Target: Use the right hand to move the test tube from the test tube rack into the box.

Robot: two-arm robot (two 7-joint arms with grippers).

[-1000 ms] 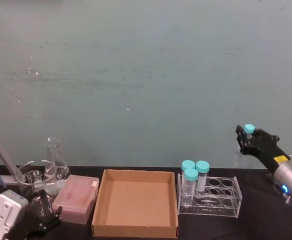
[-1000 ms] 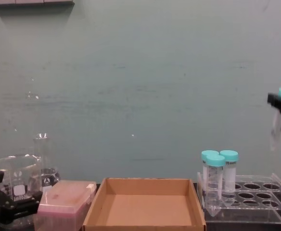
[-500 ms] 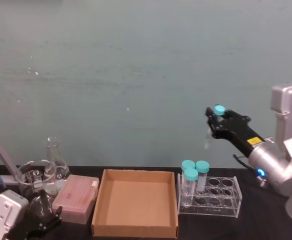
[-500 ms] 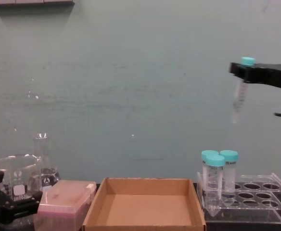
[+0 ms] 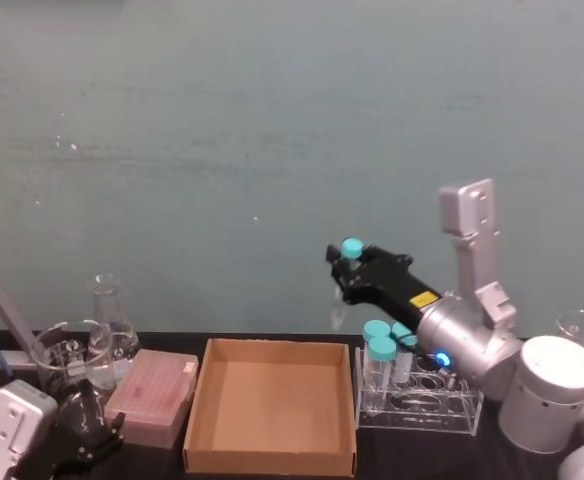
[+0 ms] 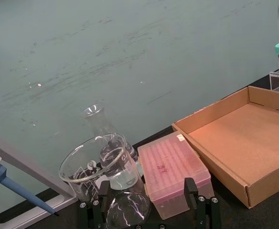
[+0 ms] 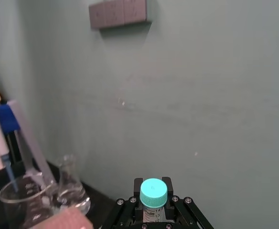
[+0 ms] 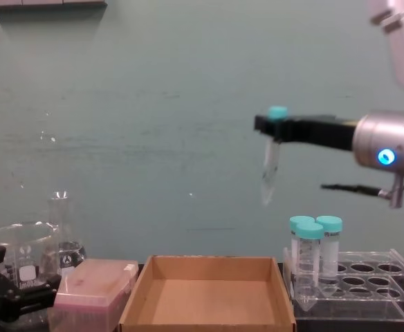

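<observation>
The slim clear test tube (image 8: 270,166) with a small teal cap (image 5: 351,247) hangs upright in the air. My right gripper (image 8: 274,126) is shut on it just under the cap (image 7: 153,192). It hovers high over the right part of the brown cardboard box (image 5: 270,463), left of the clear test tube rack (image 5: 442,405). The box (image 8: 212,260) has nothing in it. Wider teal-capped tubes (image 8: 314,232) stand at the rack's left end. My left gripper (image 6: 149,214) rests low at the table's left, open, near the glassware.
A pink lidded box (image 5: 154,395) sits just left of the cardboard box. Left of it stands a glass beaker (image 5: 67,355), with a conical flask (image 5: 112,315) behind the beaker. A blue-tipped pipette (image 6: 15,191) leans at far left. The teal wall runs close behind the table.
My right gripper has carried the test tube leftward, from beyond the rack's right end to above the box's right side. The left arm has not moved.
</observation>
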